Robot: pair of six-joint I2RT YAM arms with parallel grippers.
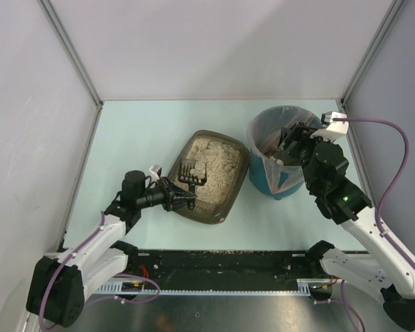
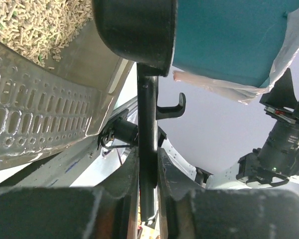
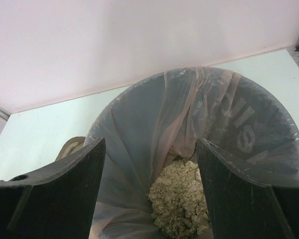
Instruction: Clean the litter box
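Note:
The litter box (image 1: pixel 225 200), a dark brown tray of beige litter, sits mid-table. My left gripper (image 1: pixel 185 200) is at its near-left rim, shut on the handle of a black slotted scoop (image 1: pixel 192 176) whose head is over the litter. In the left wrist view the scoop handle (image 2: pixel 148 124) is clamped between the fingers of the left gripper (image 2: pixel 148 154), with the litter (image 2: pixel 30 25) at upper left. My right gripper (image 1: pixel 288 142) hovers open over the teal bin (image 1: pixel 266 176). In the right wrist view the right gripper (image 3: pixel 150 149) holds nothing.
The bin's clear bag liner (image 3: pixel 139 124) holds a heap of dumped litter (image 3: pixel 182 199) at the bottom. The bin stands close against the litter box's right side. Walls enclose the table at the left, back and right.

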